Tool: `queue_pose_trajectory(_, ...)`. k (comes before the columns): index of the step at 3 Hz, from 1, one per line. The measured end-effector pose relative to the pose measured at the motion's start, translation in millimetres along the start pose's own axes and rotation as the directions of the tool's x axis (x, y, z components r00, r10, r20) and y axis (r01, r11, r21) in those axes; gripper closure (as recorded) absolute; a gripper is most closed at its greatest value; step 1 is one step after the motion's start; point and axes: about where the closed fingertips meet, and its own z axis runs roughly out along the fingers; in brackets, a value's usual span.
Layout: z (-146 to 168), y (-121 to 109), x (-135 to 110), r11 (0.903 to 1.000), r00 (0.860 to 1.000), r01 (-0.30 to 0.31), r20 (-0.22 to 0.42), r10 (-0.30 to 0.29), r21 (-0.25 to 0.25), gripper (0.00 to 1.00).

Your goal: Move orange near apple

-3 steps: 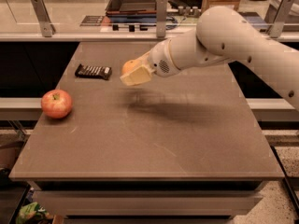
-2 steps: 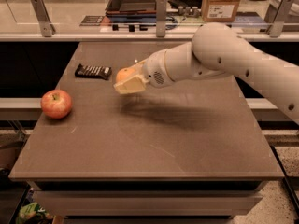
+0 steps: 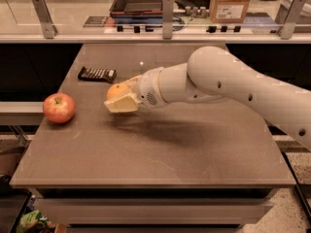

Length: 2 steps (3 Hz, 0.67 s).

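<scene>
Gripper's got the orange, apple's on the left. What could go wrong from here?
The apple sits near the table's left edge; a bump from the gripper, holding the orange above the table to its right, could roll it off. Released, the round orange might roll away.

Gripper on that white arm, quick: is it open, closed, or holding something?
Gripper: shut on the orange, over the table, some way right of the apple.

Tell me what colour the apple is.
Red with yellowish patches, in the camera view; the apple sits left of the gripper, which holds the orange.
</scene>
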Motion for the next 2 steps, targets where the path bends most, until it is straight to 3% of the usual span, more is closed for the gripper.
queue_pose_trajectory(2,31,32,-2,0.9972,1.000,0.010,0.022,-0.008,-0.074,1.00)
